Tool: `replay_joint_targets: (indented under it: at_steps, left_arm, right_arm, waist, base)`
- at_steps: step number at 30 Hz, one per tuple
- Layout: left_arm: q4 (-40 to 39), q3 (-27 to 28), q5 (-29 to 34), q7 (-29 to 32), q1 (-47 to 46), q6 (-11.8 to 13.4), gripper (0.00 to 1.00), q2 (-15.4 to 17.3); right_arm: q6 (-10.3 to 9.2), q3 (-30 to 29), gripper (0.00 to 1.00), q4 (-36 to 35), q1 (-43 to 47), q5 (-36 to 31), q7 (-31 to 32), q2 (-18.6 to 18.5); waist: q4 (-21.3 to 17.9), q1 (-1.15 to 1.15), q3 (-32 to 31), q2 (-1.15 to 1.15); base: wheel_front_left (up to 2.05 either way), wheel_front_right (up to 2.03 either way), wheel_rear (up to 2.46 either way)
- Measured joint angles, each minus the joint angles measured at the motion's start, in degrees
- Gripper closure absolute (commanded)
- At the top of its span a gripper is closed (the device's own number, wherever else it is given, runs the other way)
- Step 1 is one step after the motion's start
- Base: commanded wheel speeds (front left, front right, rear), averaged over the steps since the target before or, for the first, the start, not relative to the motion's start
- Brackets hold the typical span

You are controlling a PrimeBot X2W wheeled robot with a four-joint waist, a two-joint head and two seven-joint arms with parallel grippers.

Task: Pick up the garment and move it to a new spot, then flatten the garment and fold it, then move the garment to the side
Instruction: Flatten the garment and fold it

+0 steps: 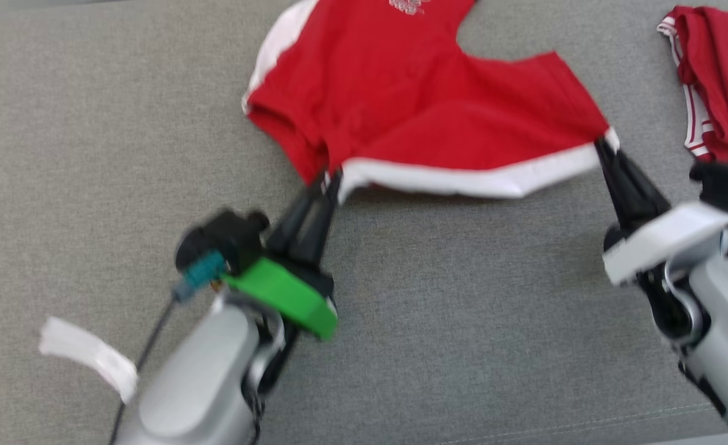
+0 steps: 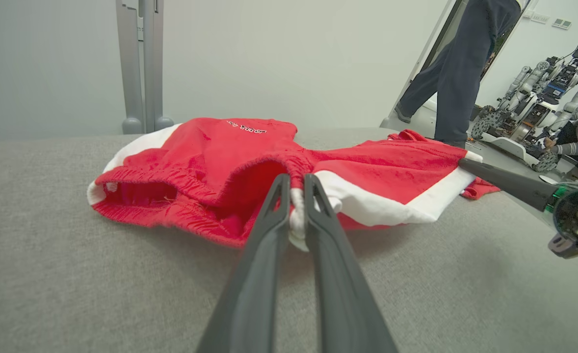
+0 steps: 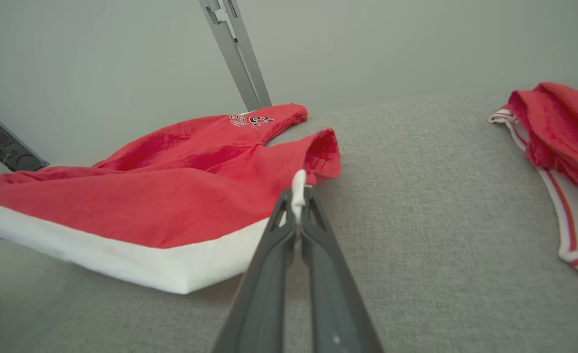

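1. Grey woven surface (image 1: 92,154): a broad cloth-covered top that carries both garments and lies under both arms
2. Person (image 2: 458,63): dark trouser legs and one shoe, standing on the floor beyond the far right edge of the surface, seen from the left wrist
3. Upright metal post (image 2: 142,63): pale grey, rising behind the far edge of the surface against a plain wall
4. Garment (image 1: 413,111): red shorts with white side bands and small lettering on the far leg. It lies spread across the middle of the far half of the surface. Its near white-banded edge is held slack between the two grippers and lifted a little, with shadow beneath
5. Second red garment (image 1: 719,80): red with striped white trim, bunched at the far right of the surface, apart from the shorts
6. Left gripper (image 1: 330,179): green collar at the wrist (head view blurred). The fingers are pinched almost together on a wad of white cloth at the garment's near left corner, by the elastic waistband
7. Right gripper (image 1: 602,145): white collar, fingers pressed together on the white corner at the garment's near right end
8. White strip (image 1: 89,355): a small pale strip hanging from the left arm's cable at the near left, well apart from the garment
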Motion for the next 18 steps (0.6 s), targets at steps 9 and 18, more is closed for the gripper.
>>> replay_joint_targets:
  at_steps: [9,18]
  left_arm:
    - [-3.0,-3.0,3.5,0.0,14.4,0.5,1.00,0.3]
    - [-4.1,-3.9,5.0,0.0,19.9,0.4,1.00,1.4]
  right_arm:
    - [0.00,-7.8,1.00,-5.6,18.2,-1.2,0.0,1.0]
    - [0.00,-16.3,1.00,-12.7,32.2,-1.7,1.9,4.2]
  waist:
    - [0.3,0.00,-4.5,0.00]
    - [1.8,0.00,-7.1,0.00]
  base:
    - [0.00,0.00,0.00]
    - [0.00,0.00,0.00]
